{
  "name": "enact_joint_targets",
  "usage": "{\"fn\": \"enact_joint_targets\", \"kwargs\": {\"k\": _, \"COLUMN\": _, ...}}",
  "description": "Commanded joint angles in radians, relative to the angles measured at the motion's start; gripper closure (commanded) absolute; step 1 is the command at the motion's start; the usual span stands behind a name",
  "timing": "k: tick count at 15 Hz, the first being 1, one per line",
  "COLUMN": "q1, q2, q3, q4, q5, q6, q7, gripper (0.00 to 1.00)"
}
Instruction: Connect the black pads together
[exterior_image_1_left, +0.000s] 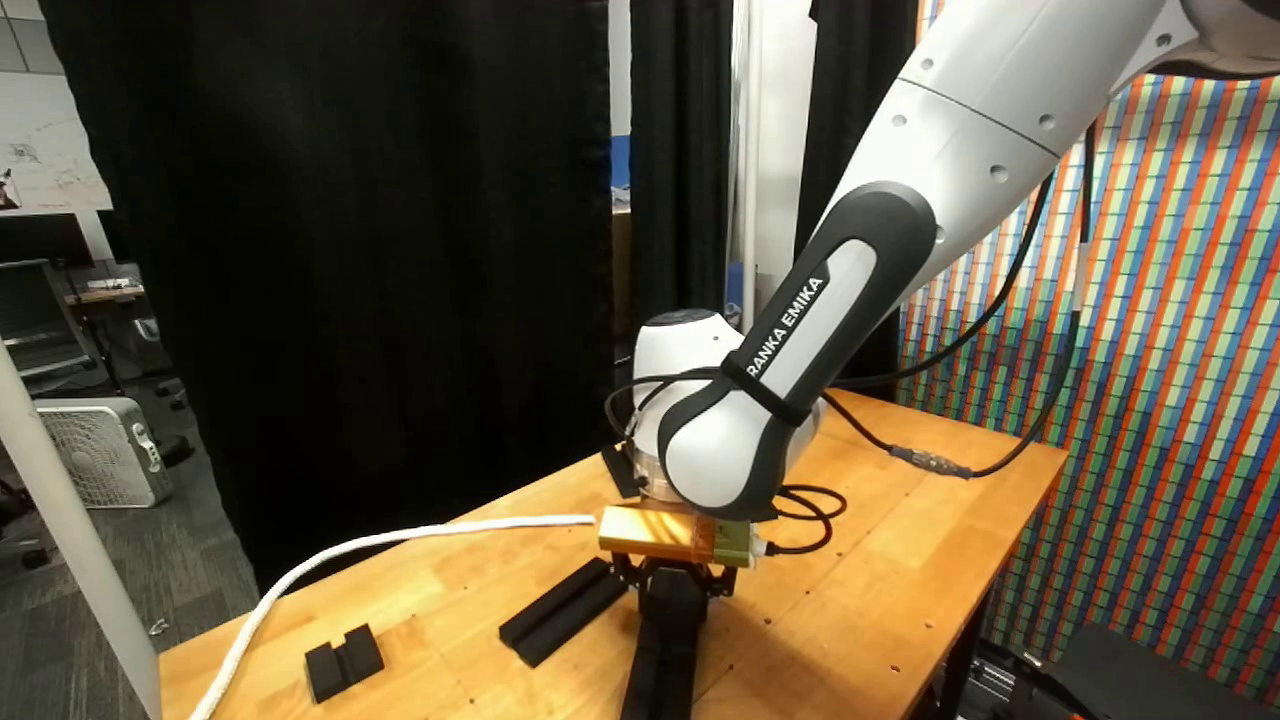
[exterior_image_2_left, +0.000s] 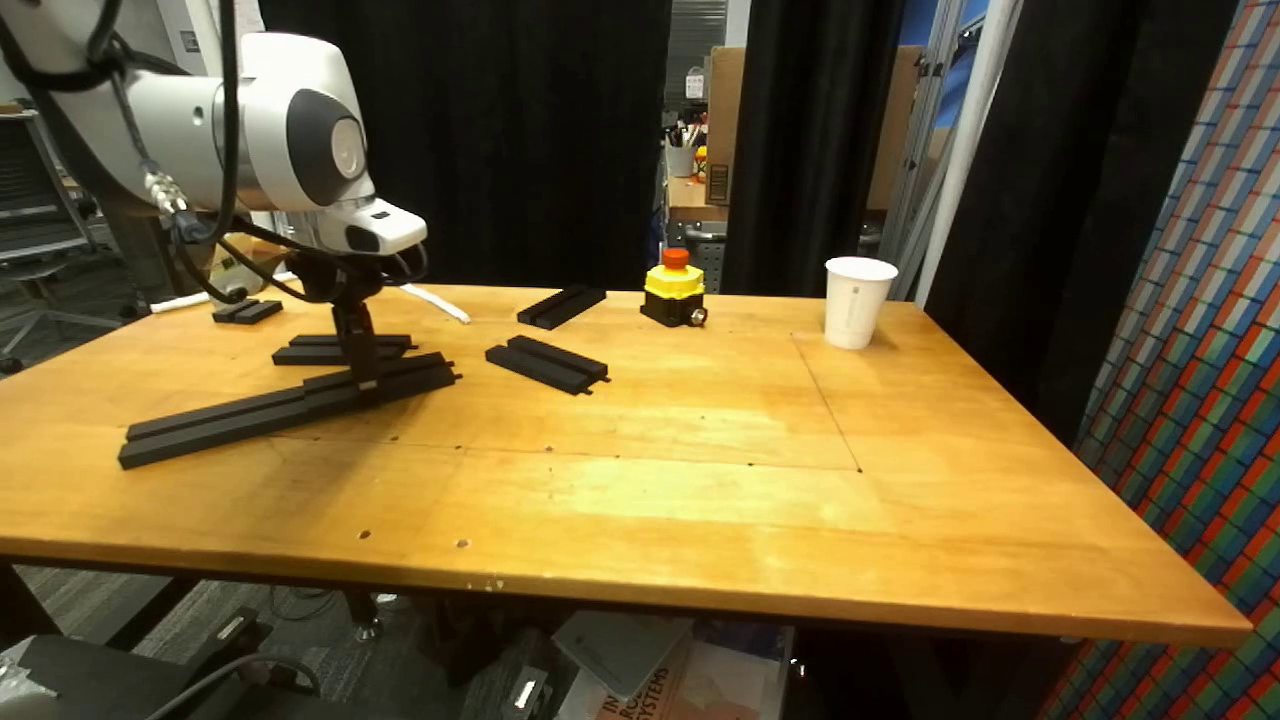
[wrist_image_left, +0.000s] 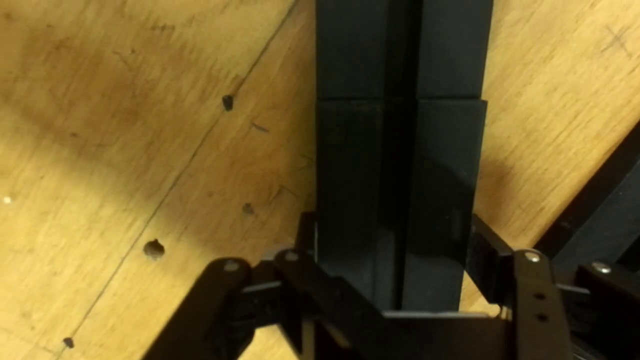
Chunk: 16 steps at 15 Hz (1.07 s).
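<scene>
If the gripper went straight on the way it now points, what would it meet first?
Most likely the wooden tabletop: the gripper points down at it, closed on the sides of a black pad. Both look very low, so any gap left beneath is hard to judge.

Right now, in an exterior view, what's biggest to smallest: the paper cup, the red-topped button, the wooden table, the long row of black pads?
Wooden table
Long row of black pads
Paper cup
Red-topped button, just a bit smaller
</scene>
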<state>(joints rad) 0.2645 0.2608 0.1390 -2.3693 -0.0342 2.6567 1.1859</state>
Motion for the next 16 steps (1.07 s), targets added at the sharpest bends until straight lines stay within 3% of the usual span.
{"fn": "enact_joint_targets", "kwargs": {"k": 1, "q1": 0.026, "q2": 0.012, "q3": -0.013, "q4": 0.020, "q5": 0.004, "q6": -0.039, "q7": 0.018, "gripper": 0.54}}
{"fn": "enact_joint_targets", "kwargs": {"k": 16, "q1": 0.068, "q2": 0.056, "q3": 0.009, "q4": 0.029, "q5": 0.016, "q6": -0.007, "q7": 0.069, "gripper": 0.54}}
